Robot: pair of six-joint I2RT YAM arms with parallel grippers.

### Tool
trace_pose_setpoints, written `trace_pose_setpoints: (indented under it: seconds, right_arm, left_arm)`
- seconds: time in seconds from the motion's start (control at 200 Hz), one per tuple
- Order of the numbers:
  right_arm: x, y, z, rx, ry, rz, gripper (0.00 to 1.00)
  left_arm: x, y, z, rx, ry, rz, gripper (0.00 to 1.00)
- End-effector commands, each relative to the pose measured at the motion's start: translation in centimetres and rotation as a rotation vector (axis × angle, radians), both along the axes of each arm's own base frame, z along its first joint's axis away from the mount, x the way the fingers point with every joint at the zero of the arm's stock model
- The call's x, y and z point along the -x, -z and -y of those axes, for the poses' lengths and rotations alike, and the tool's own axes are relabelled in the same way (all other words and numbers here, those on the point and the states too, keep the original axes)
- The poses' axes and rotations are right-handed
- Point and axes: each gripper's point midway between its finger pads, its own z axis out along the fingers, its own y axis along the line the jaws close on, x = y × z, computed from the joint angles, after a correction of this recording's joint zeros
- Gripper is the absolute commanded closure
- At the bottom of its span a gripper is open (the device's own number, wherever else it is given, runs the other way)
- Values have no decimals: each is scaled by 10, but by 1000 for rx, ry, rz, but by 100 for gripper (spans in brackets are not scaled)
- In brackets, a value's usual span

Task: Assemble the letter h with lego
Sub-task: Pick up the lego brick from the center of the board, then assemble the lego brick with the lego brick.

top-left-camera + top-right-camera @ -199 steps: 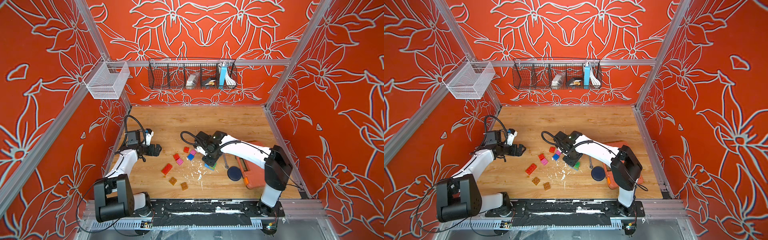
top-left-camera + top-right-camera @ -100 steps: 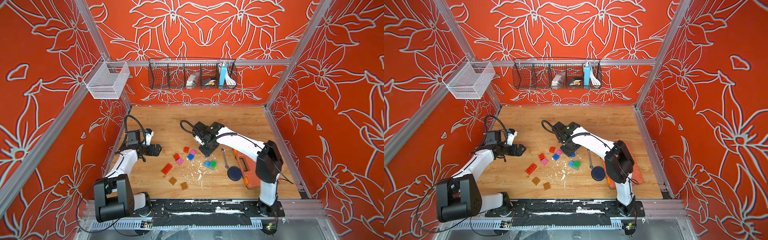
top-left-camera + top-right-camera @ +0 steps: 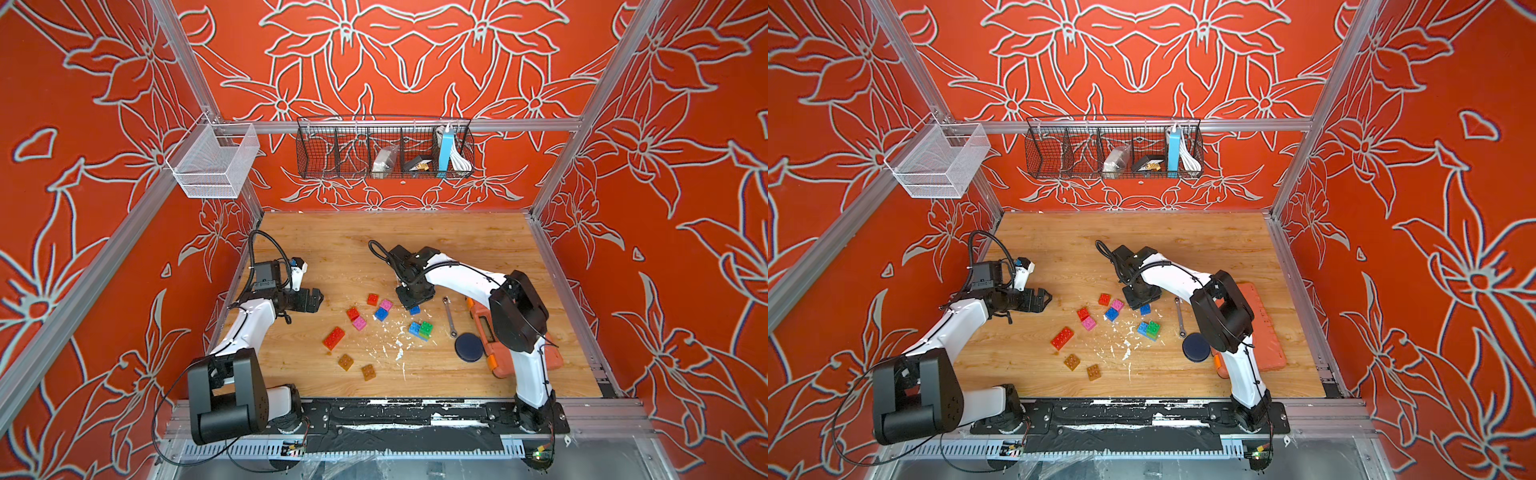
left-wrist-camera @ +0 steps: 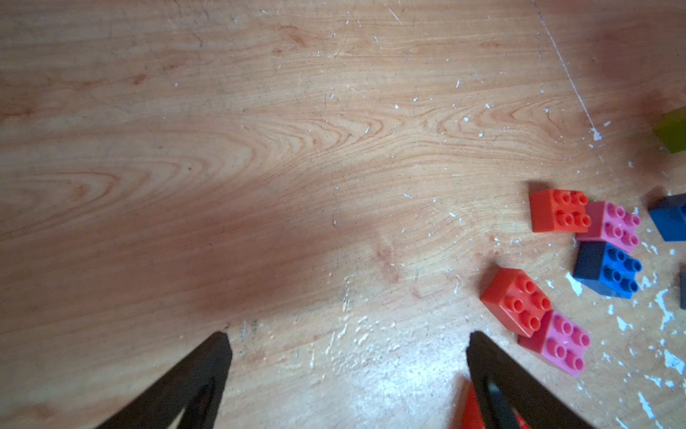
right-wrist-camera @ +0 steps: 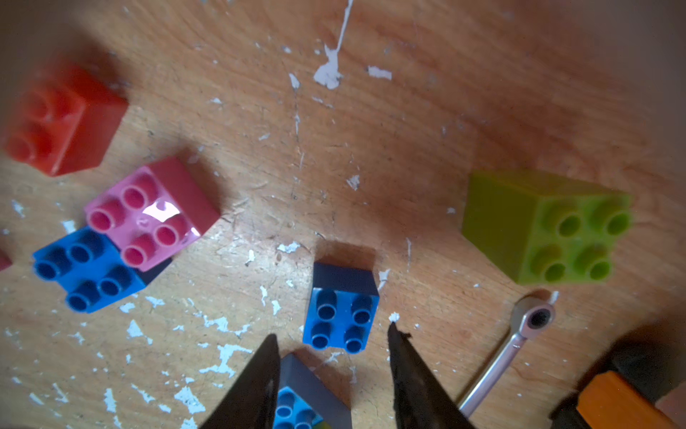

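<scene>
Wooden table (image 5: pixel 408 111); lime brick (image 5: pixel 549 226) clear only from right wrist; left hand (image 4: pixel 348 336), right hand (image 5: pixel 332 330) apart, empty.

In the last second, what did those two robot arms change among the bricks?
The right gripper drew back from the stacked blue and green plastic bricks toward the far wall; it took nothing and now hovers, jaws apart, by a lone blue square brick. The open left gripper and everything else stayed put.

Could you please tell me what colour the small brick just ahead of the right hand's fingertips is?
The brick is blue; the right wrist view shows it best.
</scene>
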Motion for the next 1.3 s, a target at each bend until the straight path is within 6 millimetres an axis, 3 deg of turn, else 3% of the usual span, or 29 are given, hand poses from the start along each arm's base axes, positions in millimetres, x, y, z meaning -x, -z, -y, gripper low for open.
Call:
trace_pose_setpoints:
  seconds: [0.0, 0.27, 0.375, 0.625, 0.806, 0.976, 1.101, 1.296]
  right_arm:
    - [-1, 14, 2, 13, 46, -14, 51]
    - [2, 33, 11, 46, 52, -48, 58]
    - [3, 36, 13, 57, 48, -48, 67]
    - [0, 13, 10, 45, -10, -14, 78]
    - [17, -20, -23, -10, -177, -6, 77]
    - [29, -38, -60, -69, -262, 6, 77]
    - [36, -41, -72, -58, -297, -13, 77]
    - [38, -28, -83, -28, -334, -36, 77]
  left_arm:
    - [0, -3, 1, -4, 15, 13, 1]
    - [0, -3, 1, -4, 16, 10, 0]
    - [1, -3, 1, -6, 12, 9, 0]
    - [1, -3, 1, -6, 12, 9, 0]
    - [0, -3, 0, -6, 10, 6, 0]
    - [-1, -1, 0, -4, 9, -3, 0]
    - [0, -2, 0, -4, 8, 1, 0]
    - [1, -2, 0, -6, 6, 4, 0]
